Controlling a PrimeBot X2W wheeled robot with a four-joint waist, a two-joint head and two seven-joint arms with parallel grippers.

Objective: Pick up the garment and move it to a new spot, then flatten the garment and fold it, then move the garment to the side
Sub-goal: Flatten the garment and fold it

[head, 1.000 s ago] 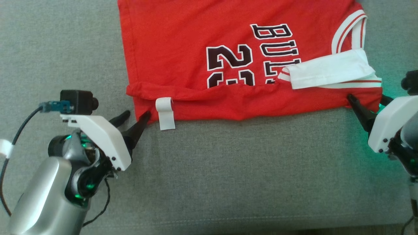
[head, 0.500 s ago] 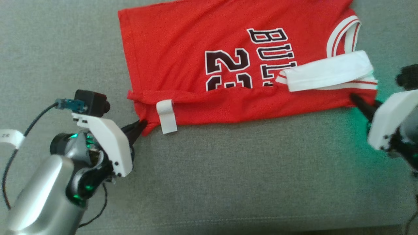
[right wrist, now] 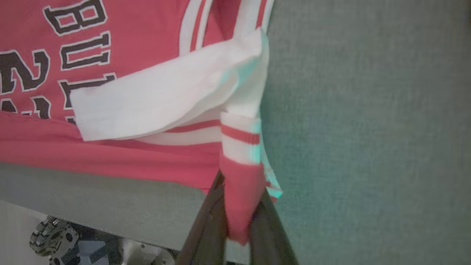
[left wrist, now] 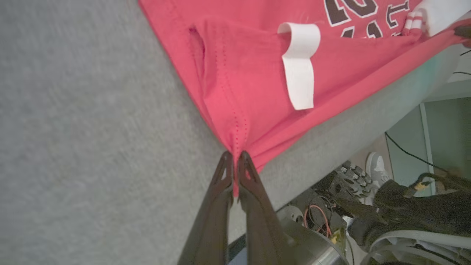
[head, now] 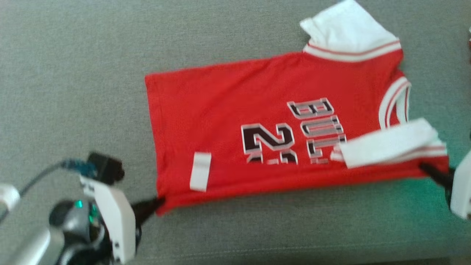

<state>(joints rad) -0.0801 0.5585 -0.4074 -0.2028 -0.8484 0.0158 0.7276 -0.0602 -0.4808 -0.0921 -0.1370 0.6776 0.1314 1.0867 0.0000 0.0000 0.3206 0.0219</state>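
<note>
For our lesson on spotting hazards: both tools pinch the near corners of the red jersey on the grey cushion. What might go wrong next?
1. The left tool pinches only the corner tip of the red basketball jersey, so the cloth could slip free under tension.
2. The white sleeve lies doubled over the front, so flattening may press that crease in.
</note>
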